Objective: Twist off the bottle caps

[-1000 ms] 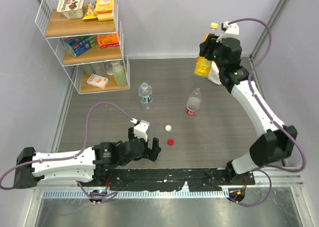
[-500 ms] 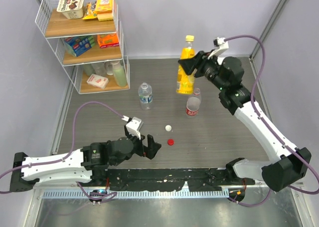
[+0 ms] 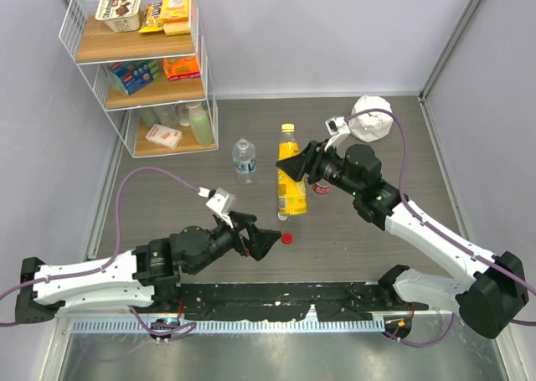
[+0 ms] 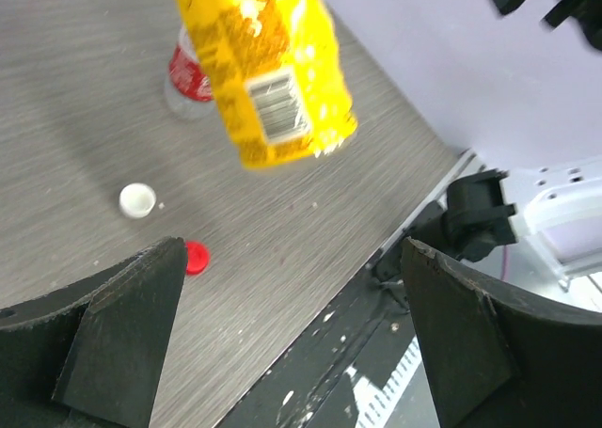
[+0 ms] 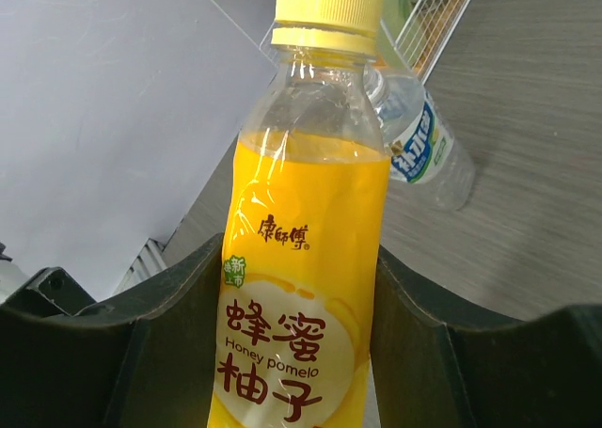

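My right gripper (image 3: pixel 300 172) is shut on the yellow-orange bottle (image 3: pixel 290 182) and holds it upright above the middle of the table, its yellow cap (image 3: pixel 287 129) still on; the bottle fills the right wrist view (image 5: pixel 306 287) with its cap (image 5: pixel 327 12) at the top. The red-label bottle (image 3: pixel 323 184) stands just behind it, and the blue-white-label bottle (image 3: pixel 244 159) stands to the left. A loose red cap (image 3: pixel 286 238) and a loose white cap (image 4: pixel 137 199) lie on the table. My left gripper (image 3: pixel 258 234) is open and empty high above the table, in front of and left of the held bottle.
A white wire shelf rack (image 3: pixel 134 63) with boxes and bottles stands at the back left. A crumpled white object (image 3: pixel 370 118) lies at the back right. The table's black front rail (image 3: pixel 285 297) runs along the near edge.
My right arm has carried the yellow-orange bottle from the back right down to the table's middle. My left gripper has moved right and up toward the held bottle, jaws open.
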Tool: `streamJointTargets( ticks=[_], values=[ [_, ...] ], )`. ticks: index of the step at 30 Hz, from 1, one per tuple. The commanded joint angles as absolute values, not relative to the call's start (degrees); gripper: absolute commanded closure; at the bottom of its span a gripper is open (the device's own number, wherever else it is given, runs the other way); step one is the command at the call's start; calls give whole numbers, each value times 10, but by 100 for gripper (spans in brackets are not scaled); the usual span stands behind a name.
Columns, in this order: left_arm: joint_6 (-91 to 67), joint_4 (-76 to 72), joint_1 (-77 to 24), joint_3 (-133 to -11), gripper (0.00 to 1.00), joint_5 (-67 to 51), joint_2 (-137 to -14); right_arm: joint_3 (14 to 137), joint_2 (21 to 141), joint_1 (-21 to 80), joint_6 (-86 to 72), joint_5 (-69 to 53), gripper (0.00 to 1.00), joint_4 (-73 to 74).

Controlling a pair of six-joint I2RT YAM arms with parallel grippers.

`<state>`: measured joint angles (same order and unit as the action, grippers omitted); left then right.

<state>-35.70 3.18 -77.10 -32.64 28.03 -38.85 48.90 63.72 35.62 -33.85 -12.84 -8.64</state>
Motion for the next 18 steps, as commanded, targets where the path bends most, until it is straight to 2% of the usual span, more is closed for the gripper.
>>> streamJointTargets(
  ticks=[1, 8, 12, 18],
  values=[
    [-344, -62, -752, -341, 0, 235, -395, 462, 603, 366, -382, -112, 61, -165],
    [-407, -108, -653, -348, 0, 106, -445, 427, 582, 367, -398, -116, 61, -195],
    [-477, -233, -571, -309, 0, -32, -480, 427, 583, 367, -395, -120, 61, -190],
    [-487, -251, -544, -330, 0, -85, -535, 425, 586, 368, -396, -118, 61, -194]
  ],
)
